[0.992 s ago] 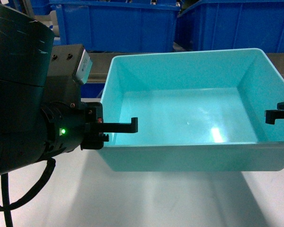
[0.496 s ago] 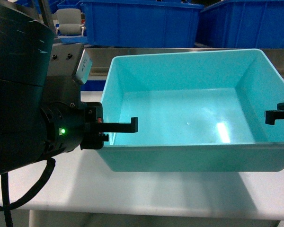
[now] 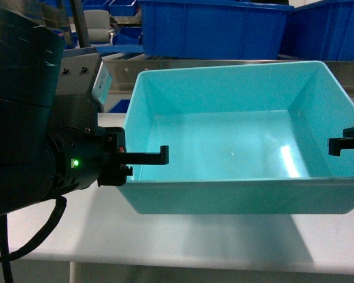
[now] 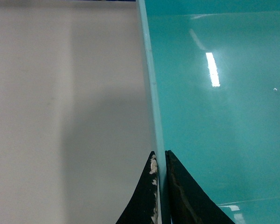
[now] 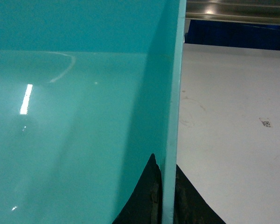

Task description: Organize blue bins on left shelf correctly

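- Background, as I see it from the head camera: a row of dark blue ribbed bins point(image 3: 215, 29) runs across the top, with a stainless-steel rail point(image 3: 224, 66) below them. Nearer me lies a flat white table point(image 3: 165, 236).
- Left arm: its black wrist housing point(image 3: 23, 112) fills the left of my head view, with a small green light lit on it.
- Left gripper point(image 4: 159, 186): my left wrist camera shows its two dark fingers pinched on the bin's left wall, one outside over the table, one inside. The jaws stand narrow, with only the thin wall between them.
- Turquoise bin point(image 3: 236, 147): one light, shallow, smooth-walled bin, empty inside, with light glare on its floor. It sits centre frame, over the white table, in front of the steel rail, held at both side walls. Whether its base touches the table I cannot tell; a shadow falls beneath it.
- Right gripper point(image 5: 163, 196): at the right edge of my head view only a black finger shows. My right wrist camera shows both fingers clamped on the bin's right wall, jaws narrow, the white table beyond.
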Available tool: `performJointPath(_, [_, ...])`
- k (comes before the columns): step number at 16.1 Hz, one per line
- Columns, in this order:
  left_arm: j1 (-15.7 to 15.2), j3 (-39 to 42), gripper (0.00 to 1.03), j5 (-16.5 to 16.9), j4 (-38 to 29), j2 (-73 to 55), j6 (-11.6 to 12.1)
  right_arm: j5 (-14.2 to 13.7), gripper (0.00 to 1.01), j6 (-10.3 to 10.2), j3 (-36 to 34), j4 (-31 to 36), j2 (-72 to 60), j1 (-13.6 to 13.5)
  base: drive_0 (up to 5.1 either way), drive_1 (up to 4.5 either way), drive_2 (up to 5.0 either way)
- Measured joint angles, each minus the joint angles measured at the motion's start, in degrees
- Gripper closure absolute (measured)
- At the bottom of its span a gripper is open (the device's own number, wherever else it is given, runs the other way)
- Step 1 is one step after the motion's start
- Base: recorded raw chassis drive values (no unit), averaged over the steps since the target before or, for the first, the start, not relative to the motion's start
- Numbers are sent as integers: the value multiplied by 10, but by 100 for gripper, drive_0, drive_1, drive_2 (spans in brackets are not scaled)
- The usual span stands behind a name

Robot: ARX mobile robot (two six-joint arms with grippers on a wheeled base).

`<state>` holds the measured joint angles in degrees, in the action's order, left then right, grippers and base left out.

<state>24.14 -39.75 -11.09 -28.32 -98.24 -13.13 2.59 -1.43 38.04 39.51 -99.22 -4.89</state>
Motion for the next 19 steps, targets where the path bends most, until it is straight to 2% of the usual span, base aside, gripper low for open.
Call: performJointPath(19, [0,0,101,0,-1,0,0,0,99,0,0,0,0,0,-497,247,247])
